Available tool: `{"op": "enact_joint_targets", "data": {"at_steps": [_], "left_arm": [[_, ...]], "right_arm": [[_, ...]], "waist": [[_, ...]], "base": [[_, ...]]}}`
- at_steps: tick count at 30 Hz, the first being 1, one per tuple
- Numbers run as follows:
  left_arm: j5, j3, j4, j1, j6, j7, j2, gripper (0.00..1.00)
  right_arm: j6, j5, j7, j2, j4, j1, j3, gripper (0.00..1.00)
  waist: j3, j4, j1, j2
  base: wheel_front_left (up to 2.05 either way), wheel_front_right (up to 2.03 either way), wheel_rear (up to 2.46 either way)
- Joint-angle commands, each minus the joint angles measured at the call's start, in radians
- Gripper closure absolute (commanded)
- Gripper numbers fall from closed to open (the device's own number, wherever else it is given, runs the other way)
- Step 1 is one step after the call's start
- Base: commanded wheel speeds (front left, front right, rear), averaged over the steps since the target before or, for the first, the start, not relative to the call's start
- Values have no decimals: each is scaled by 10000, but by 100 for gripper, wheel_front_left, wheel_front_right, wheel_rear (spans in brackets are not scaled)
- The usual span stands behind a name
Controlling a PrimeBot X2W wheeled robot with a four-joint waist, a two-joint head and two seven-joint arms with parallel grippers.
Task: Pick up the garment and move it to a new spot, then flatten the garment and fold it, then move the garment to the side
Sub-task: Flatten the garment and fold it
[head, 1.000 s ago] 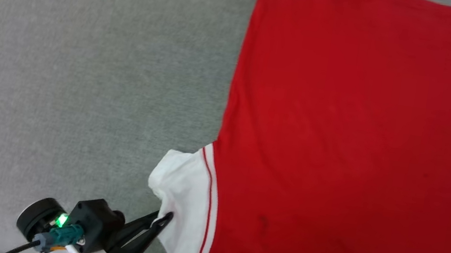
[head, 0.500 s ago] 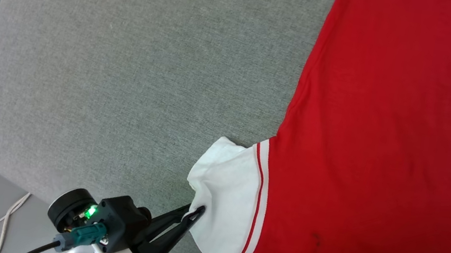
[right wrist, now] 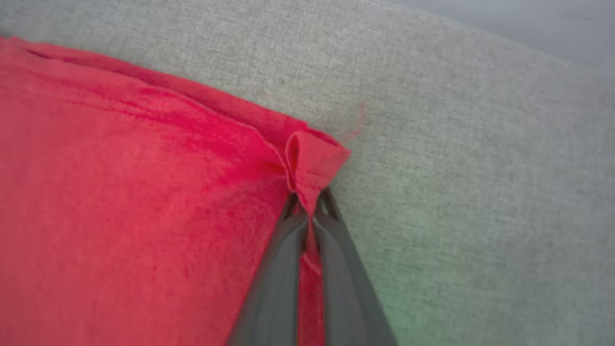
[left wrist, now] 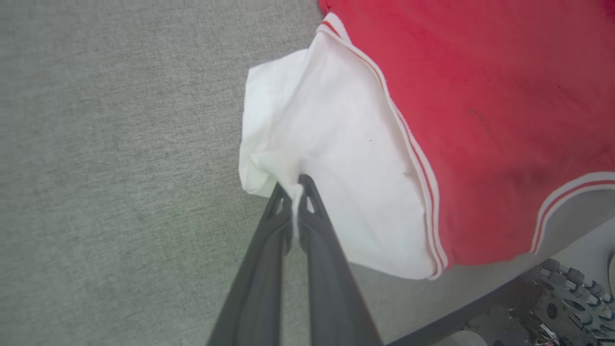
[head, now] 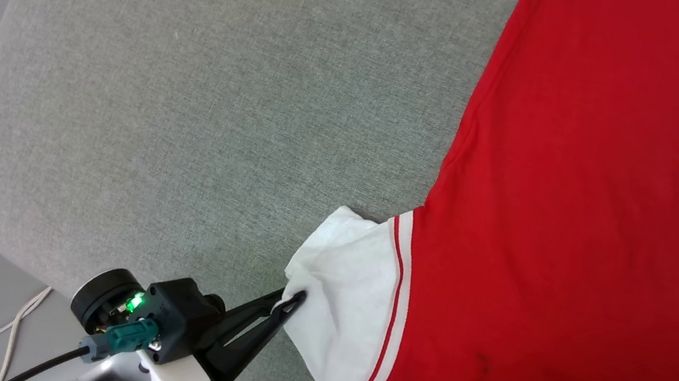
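Head view: left hand (head: 296, 297) pinches the white sleeve (head: 353, 285) edge. The shirt (head: 588, 219) lies flat on the grey cushion (head: 193, 97), body running right and away from that hand. Meanwhile the right hand (right wrist: 310, 204) is clamped on a red corner, probably the hem, though it's blurry.

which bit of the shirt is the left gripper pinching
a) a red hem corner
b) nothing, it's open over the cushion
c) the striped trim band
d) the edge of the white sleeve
d: in the left wrist view the left gripper is shut on a fold at the edge of the white sleeve of the garment.
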Motion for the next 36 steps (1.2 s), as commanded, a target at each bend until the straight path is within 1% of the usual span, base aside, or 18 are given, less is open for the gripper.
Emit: {"op": "enact_joint_targets", "data": {"at_steps": [1,6,9,15,19,23,24,27,31,36], "left_arm": [[12,60,38,-38,50,-73,-20,100],[-52,167,-29,10,152,-121,33,100],[-56,266,-6,-28,235,-116,105,100],[-341,497,146,429,552,-153,179,100],[-554,600,304,778,710,-199,215,100],[-632,747,567,1154,934,-284,329,100],[-632,747,567,1154,934,-284,329,100],[-795,881,709,1463,1137,-434,333,100],[-940,967,833,1782,1283,-576,283,100],[-988,1035,1086,2132,1449,-832,228,100]], "right_arm": [[-7,11,134,-26,383,661,104,100],[-8,334,-146,-82,320,1116,276,100],[-7,561,-312,-128,258,1675,444,100],[-7,1235,-1309,109,-123,3059,900,100],[-7,1724,-1840,154,-370,4215,1138,100],[-7,2133,-2392,292,-777,5287,1202,100],[-7,2133,-2392,292,-777,5287,1202,100],[-7,2386,-2661,344,-1178,6152,1182,100],[-7,2579,-2852,414,-1900,7382,1016,100],[-7,2298,-3135,706,-2890,9112,1099,100]], "waist": [[-168,-143,-1,0],[-663,-636,-1,0],[-1103,-1008,-1,0],[-2173,-1926,-1,0],[-2840,-2470,-1,0],[-3537,-3026,-1,0],[-3537,-3026,-1,0],[-3979,-3397,-1,0],[-4417,-3728,-1,0],[-4837,-4107,-1,0]], "base": [[0,0,0],[0,0,0],[0,0,0],[0,0,0],[0,0,0],[0,0,0],[0,0,0],[0,0,0],[0,0,0],[0,0,0]]}}
